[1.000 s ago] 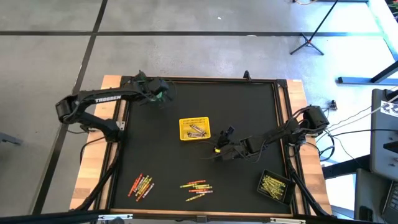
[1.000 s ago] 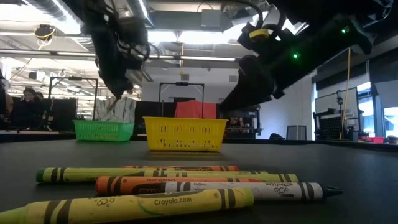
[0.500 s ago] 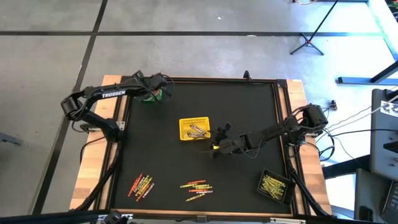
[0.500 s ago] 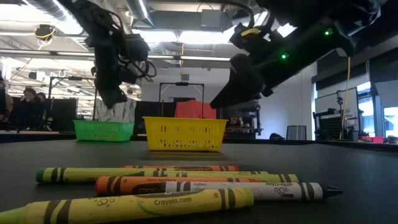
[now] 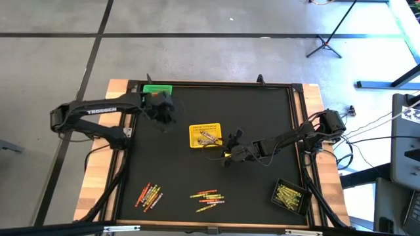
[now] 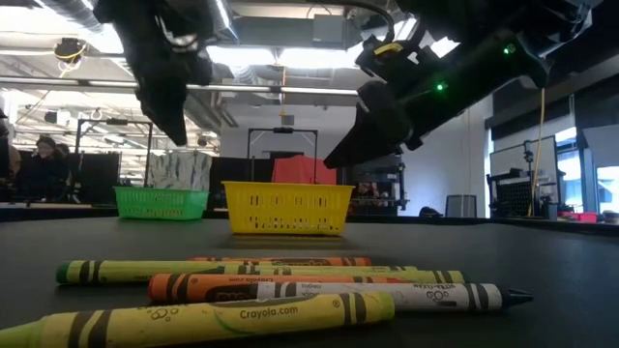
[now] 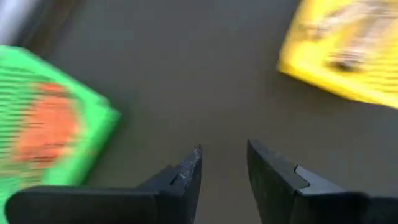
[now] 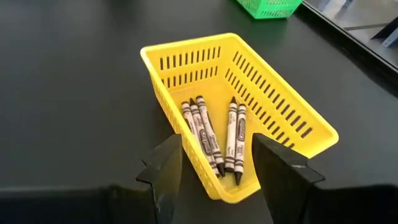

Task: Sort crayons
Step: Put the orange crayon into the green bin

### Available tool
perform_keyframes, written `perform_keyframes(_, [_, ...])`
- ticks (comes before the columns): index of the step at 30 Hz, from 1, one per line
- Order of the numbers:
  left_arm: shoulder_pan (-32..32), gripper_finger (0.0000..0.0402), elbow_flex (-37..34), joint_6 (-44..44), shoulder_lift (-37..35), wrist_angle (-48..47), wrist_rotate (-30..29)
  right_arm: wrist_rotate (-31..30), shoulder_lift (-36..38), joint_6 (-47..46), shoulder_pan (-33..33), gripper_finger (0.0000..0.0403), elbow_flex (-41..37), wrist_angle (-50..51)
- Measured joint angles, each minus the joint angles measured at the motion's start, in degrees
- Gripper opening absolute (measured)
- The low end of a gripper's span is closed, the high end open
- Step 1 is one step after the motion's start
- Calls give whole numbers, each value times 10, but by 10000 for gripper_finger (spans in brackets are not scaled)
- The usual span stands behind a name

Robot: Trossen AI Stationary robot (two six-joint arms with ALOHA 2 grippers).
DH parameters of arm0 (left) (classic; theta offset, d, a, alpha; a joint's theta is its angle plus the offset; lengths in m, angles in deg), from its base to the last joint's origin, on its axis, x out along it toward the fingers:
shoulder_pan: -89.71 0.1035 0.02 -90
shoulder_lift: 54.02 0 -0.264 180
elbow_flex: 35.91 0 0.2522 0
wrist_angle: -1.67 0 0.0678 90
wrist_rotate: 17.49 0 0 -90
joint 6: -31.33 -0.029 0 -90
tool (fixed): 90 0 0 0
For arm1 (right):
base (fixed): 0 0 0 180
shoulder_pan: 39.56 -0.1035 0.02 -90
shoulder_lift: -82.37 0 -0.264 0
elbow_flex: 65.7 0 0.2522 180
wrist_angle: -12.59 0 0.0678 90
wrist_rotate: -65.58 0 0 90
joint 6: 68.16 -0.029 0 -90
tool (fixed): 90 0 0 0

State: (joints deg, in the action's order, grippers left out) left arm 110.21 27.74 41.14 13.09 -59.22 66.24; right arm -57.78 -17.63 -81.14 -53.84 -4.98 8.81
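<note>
Black tabletop point(image 5: 262, 118), left fingers point(image 7: 186, 177) parted, empty, between baskets, right fingers point(image 8: 165, 171) parted beside yellow basket point(image 5: 205, 135).

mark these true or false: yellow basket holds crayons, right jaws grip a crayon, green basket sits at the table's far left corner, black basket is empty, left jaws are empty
1. The yellow basket holds several crayons. True.
2. The right gripper grips a crayon. False: its jaws stand open and empty, just in front of the yellow basket.
3. The green basket sits at the table's far left corner. True.
4. The black basket is empty. False: it holds a heap of yellowish crayons.
5. The left gripper holds nothing. True: its jaws are apart with only the dark tabletop between them, between the green and yellow baskets.
</note>
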Motion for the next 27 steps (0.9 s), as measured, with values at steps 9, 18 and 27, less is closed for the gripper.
perform_keyframes(9, [-171, 108, 0, 194, -10, -45, 109, 60, 0, 10, 0, 192, 0, -4])
perform_keyframes(18, [-384, 108, 0, 477, -9, -100, 89, 103, 0, 1, -26, 192, 0, 6])
perform_keyframes(27, [-581, 108, 0, 729, 41, -97, 59, 99, 0, -4, -63, 192, 0, 4])
